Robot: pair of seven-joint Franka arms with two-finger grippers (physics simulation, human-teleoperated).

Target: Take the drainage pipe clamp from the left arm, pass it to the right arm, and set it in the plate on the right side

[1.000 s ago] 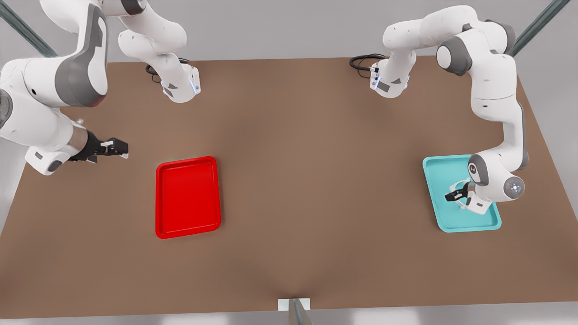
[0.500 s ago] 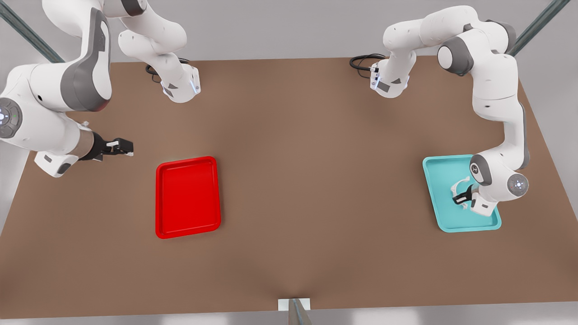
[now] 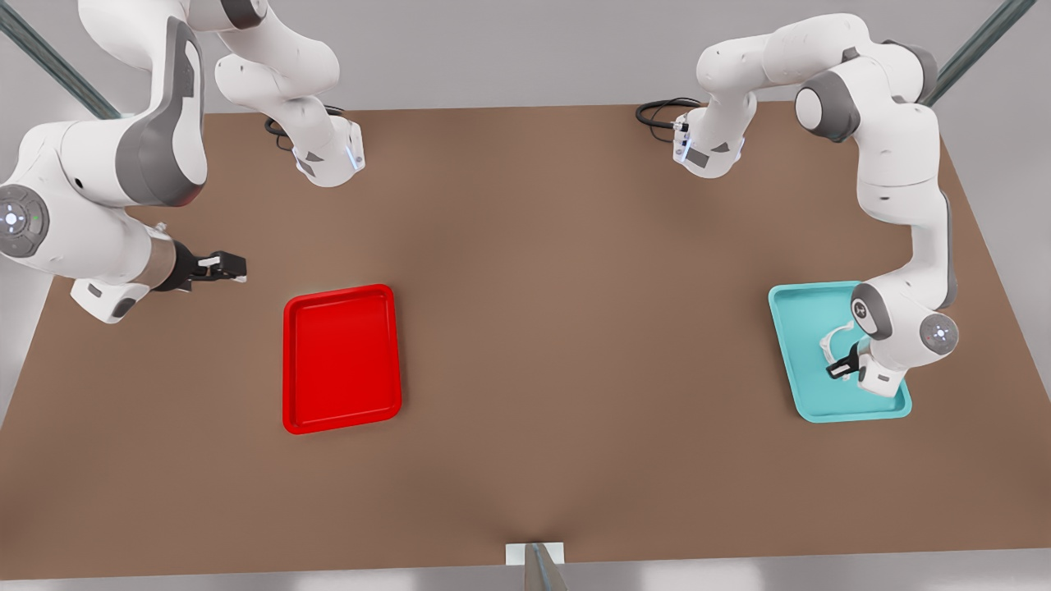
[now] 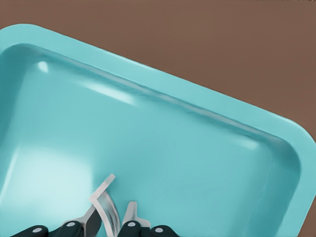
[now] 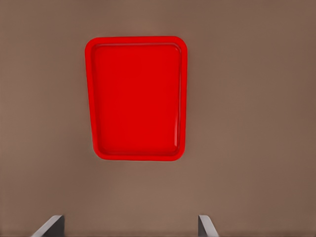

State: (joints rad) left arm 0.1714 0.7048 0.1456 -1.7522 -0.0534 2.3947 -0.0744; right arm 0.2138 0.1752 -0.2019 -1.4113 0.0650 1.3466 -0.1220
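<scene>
Over teal tray (image 4: 276, 128), clamp (image 4: 104, 205) sits btwn left end effector (image 4: 109, 228) fingers.

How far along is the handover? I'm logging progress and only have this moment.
Early stage. Nothing is delivered: the red plate is empty. In hand: the left tool is down in the teal tray, fingers on either side of the drainage pipe clamp. The right tool waits open above the table. Left: lifting, the pass, and placing.
</scene>
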